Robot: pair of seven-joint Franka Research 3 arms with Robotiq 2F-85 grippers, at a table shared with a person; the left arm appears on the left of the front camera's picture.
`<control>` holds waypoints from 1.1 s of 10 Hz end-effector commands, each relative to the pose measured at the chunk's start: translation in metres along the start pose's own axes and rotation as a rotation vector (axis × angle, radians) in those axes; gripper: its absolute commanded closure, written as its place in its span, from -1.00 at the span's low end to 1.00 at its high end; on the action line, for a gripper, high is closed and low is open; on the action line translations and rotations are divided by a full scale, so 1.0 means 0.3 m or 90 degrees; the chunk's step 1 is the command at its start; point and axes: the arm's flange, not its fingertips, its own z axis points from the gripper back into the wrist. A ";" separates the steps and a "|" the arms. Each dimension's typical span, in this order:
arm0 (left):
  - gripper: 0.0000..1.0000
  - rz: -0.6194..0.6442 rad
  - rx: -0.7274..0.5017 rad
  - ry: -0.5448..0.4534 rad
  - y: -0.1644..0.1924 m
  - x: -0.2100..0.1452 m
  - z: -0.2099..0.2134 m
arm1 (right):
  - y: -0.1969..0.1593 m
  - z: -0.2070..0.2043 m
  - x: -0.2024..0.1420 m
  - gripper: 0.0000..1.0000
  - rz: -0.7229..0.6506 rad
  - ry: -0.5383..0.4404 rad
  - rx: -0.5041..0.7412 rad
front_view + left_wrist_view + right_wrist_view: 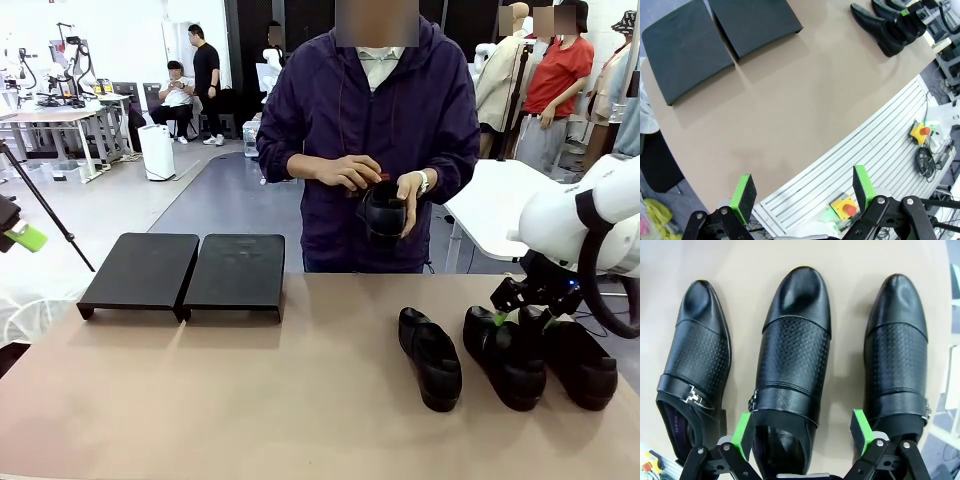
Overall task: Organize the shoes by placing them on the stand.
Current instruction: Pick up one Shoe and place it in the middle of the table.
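Right now my right gripper (802,432) stands wide, pads (743,432) astride the heel of the middle shoe (797,350), outer shoes (697,355) flanking it on the table (250,400). Beyond, a person's hands (350,172) hold the fourth shoe (383,215). My left gripper (805,192) gapes empty, well off the stand (687,55).

left end effector (802,176), right end effector (801,415): spread

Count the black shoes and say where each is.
4. Three stand side by side on the table at the robot's right: left shoe, middle shoe, right shoe; the open right end effector straddles the middle one's heel. The fourth shoe is in the person's hands.
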 end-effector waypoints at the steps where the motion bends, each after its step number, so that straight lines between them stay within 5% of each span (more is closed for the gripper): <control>1: -1.00 -0.007 -0.004 0.002 0.004 -0.001 0.008 | 0.017 0.020 -0.013 -1.00 -0.010 0.032 -0.032; 11: -1.00 -0.007 -0.004 0.002 0.004 -0.001 0.008 | 0.014 -0.108 -0.044 -1.00 -0.062 0.124 -0.115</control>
